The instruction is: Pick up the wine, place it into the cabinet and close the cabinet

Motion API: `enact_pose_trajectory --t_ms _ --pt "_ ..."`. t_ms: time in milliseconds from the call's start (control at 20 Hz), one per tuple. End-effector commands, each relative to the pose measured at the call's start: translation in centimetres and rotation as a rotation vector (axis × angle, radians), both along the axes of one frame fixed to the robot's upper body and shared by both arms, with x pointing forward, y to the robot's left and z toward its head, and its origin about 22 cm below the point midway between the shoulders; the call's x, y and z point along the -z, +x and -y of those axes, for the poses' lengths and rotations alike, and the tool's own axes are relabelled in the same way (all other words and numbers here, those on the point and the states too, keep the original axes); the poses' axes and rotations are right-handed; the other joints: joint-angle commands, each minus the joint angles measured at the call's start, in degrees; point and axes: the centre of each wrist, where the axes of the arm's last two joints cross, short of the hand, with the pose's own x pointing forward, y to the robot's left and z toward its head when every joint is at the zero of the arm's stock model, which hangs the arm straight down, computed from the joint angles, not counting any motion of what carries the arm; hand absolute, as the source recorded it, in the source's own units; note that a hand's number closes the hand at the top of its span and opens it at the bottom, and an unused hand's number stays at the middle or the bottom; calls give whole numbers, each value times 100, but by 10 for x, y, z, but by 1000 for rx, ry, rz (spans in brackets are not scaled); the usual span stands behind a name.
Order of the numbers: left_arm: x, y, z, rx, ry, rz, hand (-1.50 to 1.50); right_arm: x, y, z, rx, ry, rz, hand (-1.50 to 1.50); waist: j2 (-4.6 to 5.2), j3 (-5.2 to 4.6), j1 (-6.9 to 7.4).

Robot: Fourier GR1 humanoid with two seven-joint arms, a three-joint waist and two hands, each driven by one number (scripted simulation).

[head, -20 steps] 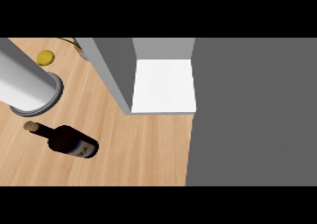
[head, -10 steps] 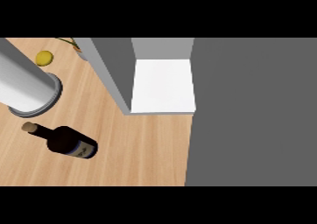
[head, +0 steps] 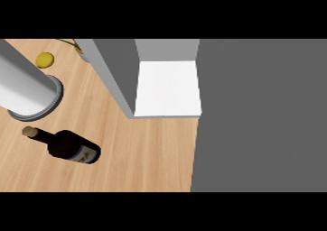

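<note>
**Wine bottle standing on the counter, no hand in sight**

The dark glass wine bottle (head: 71, 146) stands upright on the light wooden counter (head: 146, 153), at the lower left of the head view. Its cork-coloured top (head: 29, 131) points to the upper left, and a bluish label (head: 87, 156) wraps the wide end. Nothing touches the bottle.

Neither hand shows anywhere in the view, so whether their fingers are apart or curled cannot be told.

Up and to the right of the bottle, well apart from it, is the cabinet, seen only in part. Its upright grey panel (head: 116, 72) meets the flat white shelf floor (head: 167, 88), and the panel is cut off by the top edge. A broad plain grey surface (head: 266, 117) fills the right side; what it belongs to is unclear.

A large pale grey cylinder with a darker rim (head: 19, 88) slants in from the left edge, just above the bottle's top; its far end is out of view. Behind it sit a small round yellow fruit (head: 44, 59) and a thin yellowish stem (head: 69, 43), which is too small and too cut off to identify.
</note>
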Motion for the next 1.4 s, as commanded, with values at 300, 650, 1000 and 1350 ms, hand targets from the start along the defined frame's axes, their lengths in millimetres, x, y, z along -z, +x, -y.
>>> enact_pose_trajectory --t_ms 300,650,1000,1350 --pt "55 14 -16 -8 14 -79 -150 -42 -43 11 -25 31 78 -150 5 -5 4" --pt "95 22 -15 24 26 -116 -150 -33 -41 11 -26 26 64 -150 1 4 1" --pt "139 33 -15 53 40 -156 -150 -39 -35 13 -20 36 84 -150 14 0 14" --pt "162 49 3 16 77 -159 -150 -44 -48 10 -34 46 85 -150 -1 -2 -56"
